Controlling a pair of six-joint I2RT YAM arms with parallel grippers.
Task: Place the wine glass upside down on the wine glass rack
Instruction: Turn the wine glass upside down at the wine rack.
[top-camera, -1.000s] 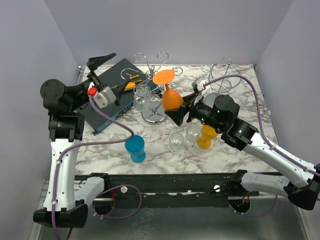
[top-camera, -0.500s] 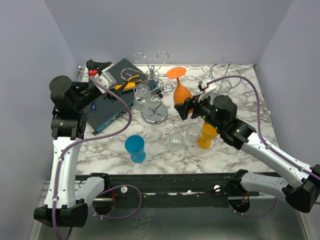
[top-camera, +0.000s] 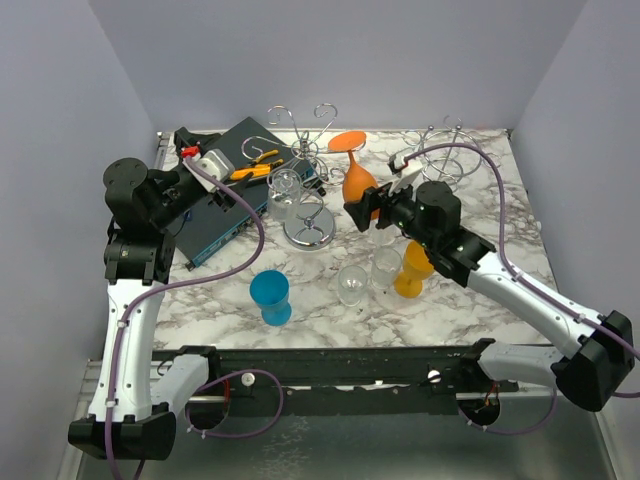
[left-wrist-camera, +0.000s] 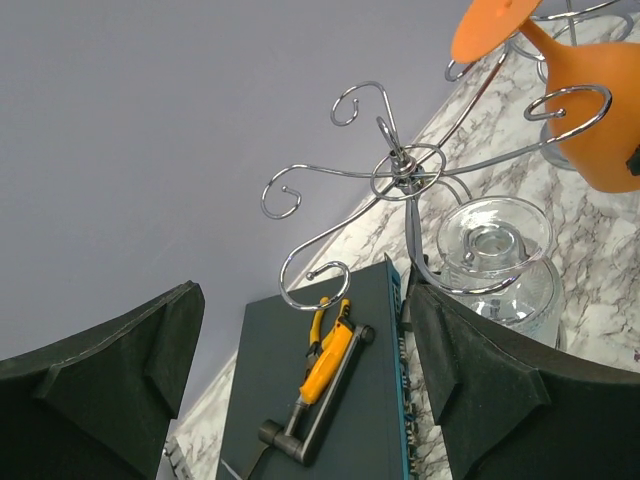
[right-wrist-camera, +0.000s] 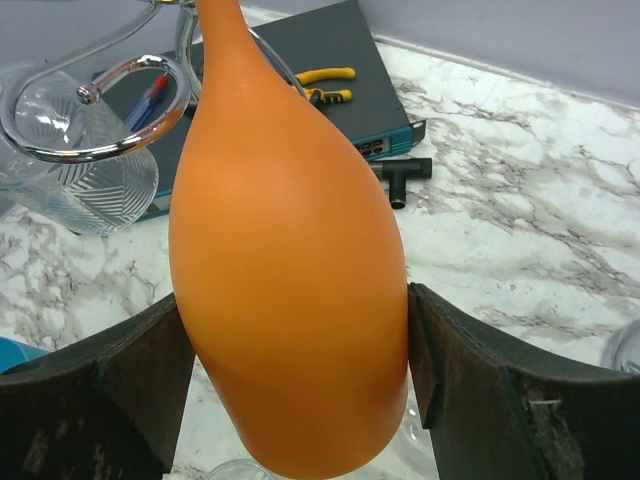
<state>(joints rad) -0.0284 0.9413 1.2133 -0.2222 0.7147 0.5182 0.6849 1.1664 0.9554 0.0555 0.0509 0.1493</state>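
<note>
The orange wine glass (top-camera: 357, 185) is upside down, foot up, with my right gripper (top-camera: 372, 212) shut on its bowl. In the right wrist view the bowl (right-wrist-camera: 290, 280) fills the gap of the gripper (right-wrist-camera: 297, 390), both pads against it. It hangs at the right side of the chrome wine glass rack (top-camera: 308, 232), and its stem is close to one wire hook (left-wrist-camera: 570, 100). Whether the stem sits inside that hook I cannot tell. My left gripper (top-camera: 222, 178) is open over the dark box, and nothing sits between the jaws of the gripper (left-wrist-camera: 300, 390).
A clear glass (top-camera: 285, 195) hangs upside down on the rack's left side. A blue cup (top-camera: 270, 297), two clear glasses (top-camera: 352, 285) and a yellow goblet (top-camera: 412, 270) stand in front. Yellow pliers (top-camera: 255, 168) lie on the dark box (top-camera: 215, 215). A second rack (top-camera: 445, 150) stands back right.
My right gripper has carried the orange glass back and to the right and turned it more upright beside the rack. My left arm has come down a little, still over the dark box.
</note>
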